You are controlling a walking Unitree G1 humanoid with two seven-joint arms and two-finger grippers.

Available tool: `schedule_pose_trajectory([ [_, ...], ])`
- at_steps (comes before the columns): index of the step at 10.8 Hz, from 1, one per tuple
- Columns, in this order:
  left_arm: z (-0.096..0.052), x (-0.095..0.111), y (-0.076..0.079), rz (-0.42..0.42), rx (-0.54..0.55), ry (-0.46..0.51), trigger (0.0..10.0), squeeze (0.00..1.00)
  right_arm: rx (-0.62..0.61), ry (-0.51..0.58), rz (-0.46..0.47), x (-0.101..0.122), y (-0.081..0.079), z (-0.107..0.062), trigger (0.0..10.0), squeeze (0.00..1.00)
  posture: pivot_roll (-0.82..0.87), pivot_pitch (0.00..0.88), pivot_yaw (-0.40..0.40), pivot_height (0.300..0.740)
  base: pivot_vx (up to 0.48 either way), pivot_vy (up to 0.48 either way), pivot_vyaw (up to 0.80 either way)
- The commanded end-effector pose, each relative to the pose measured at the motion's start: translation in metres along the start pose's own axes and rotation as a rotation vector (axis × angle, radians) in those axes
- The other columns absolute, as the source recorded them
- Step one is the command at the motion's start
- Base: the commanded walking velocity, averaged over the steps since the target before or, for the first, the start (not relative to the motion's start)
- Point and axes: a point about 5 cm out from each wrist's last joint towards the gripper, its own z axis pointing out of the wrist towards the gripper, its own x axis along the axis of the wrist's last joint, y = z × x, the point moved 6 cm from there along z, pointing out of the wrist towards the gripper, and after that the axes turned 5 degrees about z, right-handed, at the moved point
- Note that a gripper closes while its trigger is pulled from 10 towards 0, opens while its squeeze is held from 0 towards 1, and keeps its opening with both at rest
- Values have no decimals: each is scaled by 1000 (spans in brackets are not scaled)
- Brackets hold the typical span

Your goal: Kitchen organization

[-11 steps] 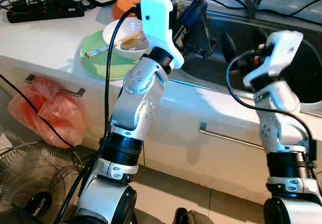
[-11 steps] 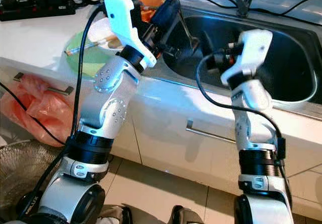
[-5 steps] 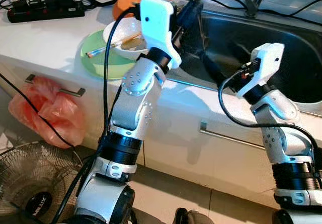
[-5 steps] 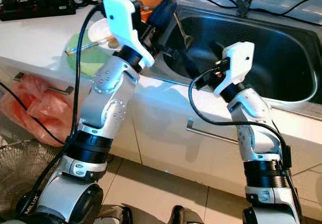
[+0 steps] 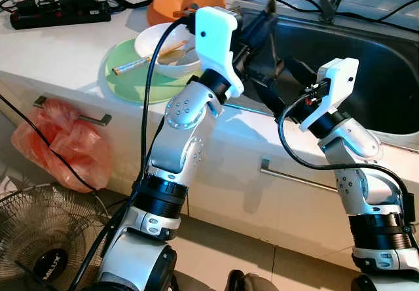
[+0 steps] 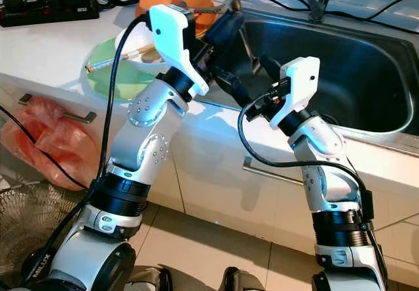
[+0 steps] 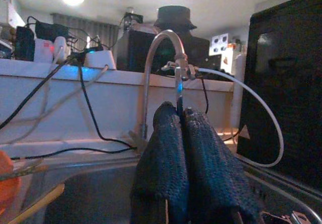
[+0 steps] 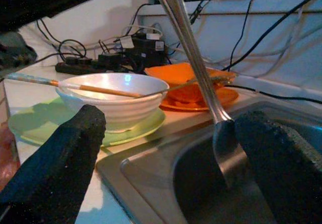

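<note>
white counter (image 5: 65,49) beside steel sink (image 5: 366,55).

Two silver arms with white wrist housings and black fingers

The left arm (image 5: 180,140) and right arm (image 5: 357,167) are silver jointed castings dotted with small screw holes, each ringed by a black ribbed collar and a bright metal band lower down. A blocky white plastic shell (image 5: 216,39) caps each wrist, the left one bearing a single dark hole. A black cable (image 5: 145,108) loops along each arm. The left end effector (image 7: 188,168) and right end effector (image 8: 166,168) have long black fingers (image 8: 55,158) with a coarse, grainy surface.
</note>
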Motion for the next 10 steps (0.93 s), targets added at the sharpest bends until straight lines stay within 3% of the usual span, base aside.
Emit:
schedule_pose_trajectory([
  [1, 1, 3, 9, -16, -36, 17, 10000, 0, 17, -3, 8, 0, -5, 0, 10000, 0, -2, 143, -20, 740, 0, 0, 0],
  [6, 0, 1, 30, -80, -126, 16, 10000, 0, 7, 2, 20, 0, -10, 3, 10000, 0, -6, 144, -16, 740, 0, 0, 0],
  [10, -1, 0, 34, -87, -142, 13, 10000, 0, -4, 18, 31, 2, -13, 8, 10000, 0, -2, 143, -20, 740, 0, 0, 0],
])
